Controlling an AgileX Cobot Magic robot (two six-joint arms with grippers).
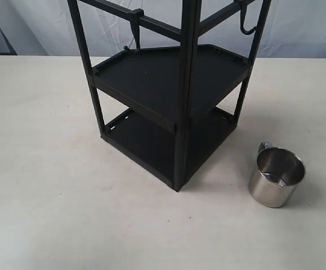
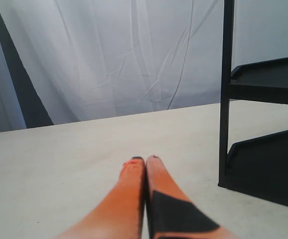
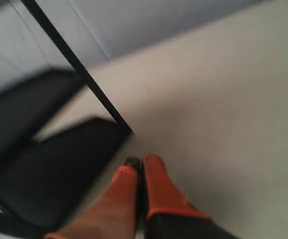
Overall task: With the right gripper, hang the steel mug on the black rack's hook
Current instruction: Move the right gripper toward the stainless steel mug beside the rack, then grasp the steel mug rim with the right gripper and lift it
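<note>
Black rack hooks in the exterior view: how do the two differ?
The left hook hangs from the front crossbar of the black rack on a square clip, with a straight shank and a small tip. The right hook is rounder, with a wide J curve, near the right post. Both are thin, black and empty.

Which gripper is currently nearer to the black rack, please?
Probably the right gripper: its shut fingertips are high in the air, with the black rack large in its view. The left gripper is shut farther out, in the air above the table.
</note>
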